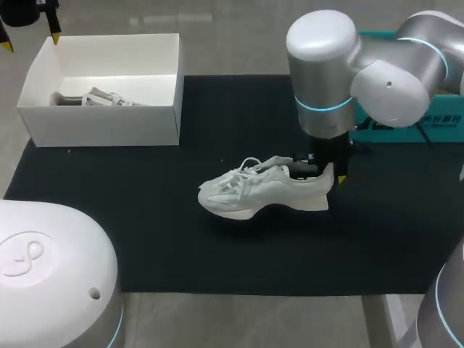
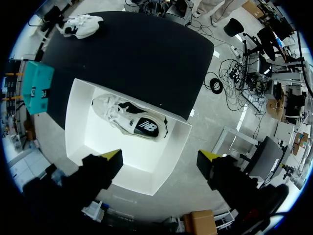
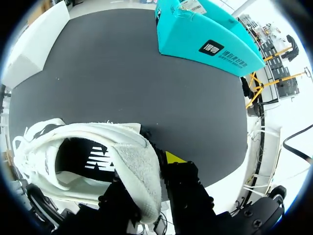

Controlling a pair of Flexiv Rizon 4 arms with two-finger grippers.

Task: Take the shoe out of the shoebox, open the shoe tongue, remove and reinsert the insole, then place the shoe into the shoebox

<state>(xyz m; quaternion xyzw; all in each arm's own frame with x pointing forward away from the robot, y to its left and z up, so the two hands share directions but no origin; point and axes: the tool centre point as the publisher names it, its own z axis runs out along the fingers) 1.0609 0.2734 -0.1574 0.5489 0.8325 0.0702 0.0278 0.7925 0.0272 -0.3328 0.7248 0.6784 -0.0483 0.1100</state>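
A white shoe (image 1: 264, 192) is held upright just above the black mat (image 1: 145, 239), toe toward my left. My right gripper (image 1: 330, 174) is shut on its heel; in the right wrist view the heel collar (image 3: 139, 169) is pinched between the fingers of the right gripper (image 3: 146, 183), with one yellow fingertip (image 3: 173, 157) showing. The white shoebox (image 1: 101, 123) stands at the back left with a second white shoe (image 1: 101, 98) inside. My left gripper (image 2: 162, 156) hangs open high above the shoebox (image 2: 98, 147), over its far wall, and that second shoe (image 2: 129, 120) lies nearer to me.
A teal box (image 1: 406, 123) sits at the back right, behind my right arm, and the right wrist view has this teal box (image 3: 205, 34) beyond the shoe. The mat covers most of the table, with bare mat in front of the shoe.
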